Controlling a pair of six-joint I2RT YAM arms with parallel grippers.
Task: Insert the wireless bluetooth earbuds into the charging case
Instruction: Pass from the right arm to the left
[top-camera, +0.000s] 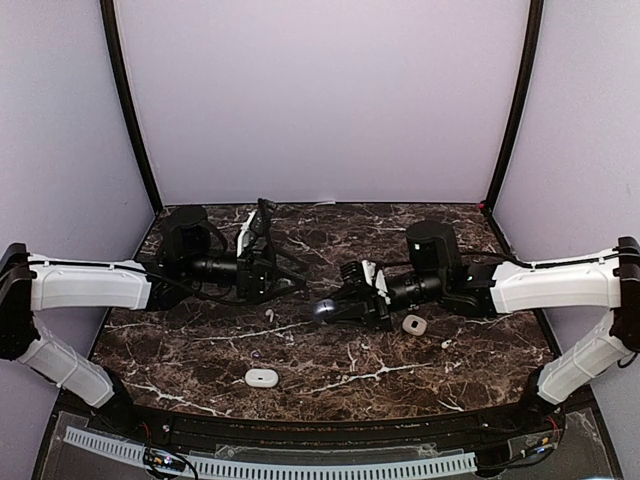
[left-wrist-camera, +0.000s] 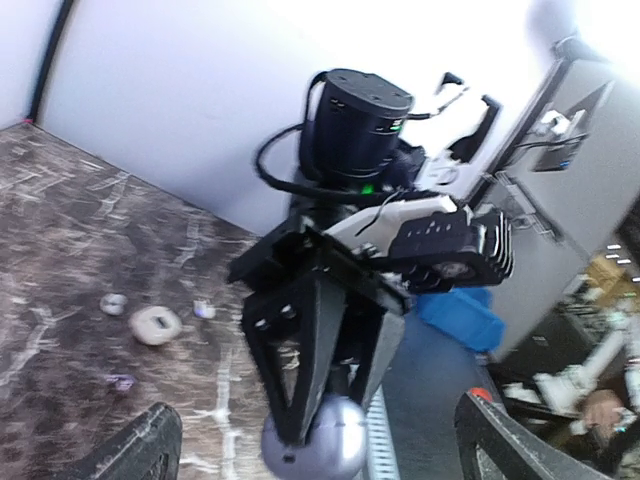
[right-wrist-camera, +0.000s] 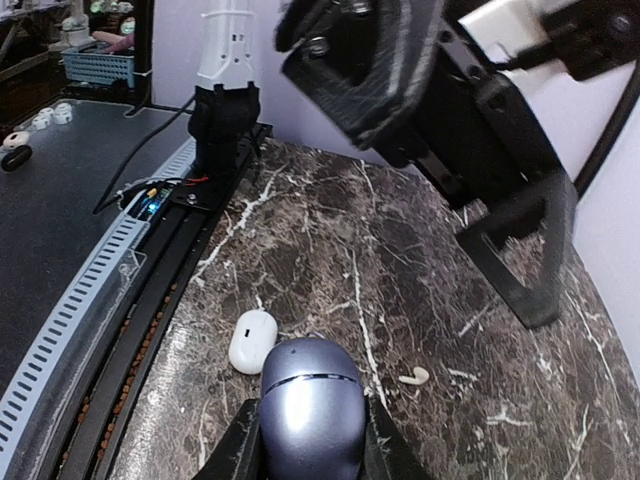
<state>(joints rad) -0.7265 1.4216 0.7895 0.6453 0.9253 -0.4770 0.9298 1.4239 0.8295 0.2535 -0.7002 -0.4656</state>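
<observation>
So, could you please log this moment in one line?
left gripper: open | right gripper: holding lavender case | earbud: on table

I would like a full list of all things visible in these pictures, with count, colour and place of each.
lavender case: one, lavender, between the right gripper's fingers
white case: one, white, on the table near its front edge
round piece: one, white, beside the right gripper
earbuds: two clear, white, one left of the lavender case, one past the round piece
table: one, dark brown marble
left gripper: one, black, open, empty
right gripper: one, black, holding the lavender case
</observation>
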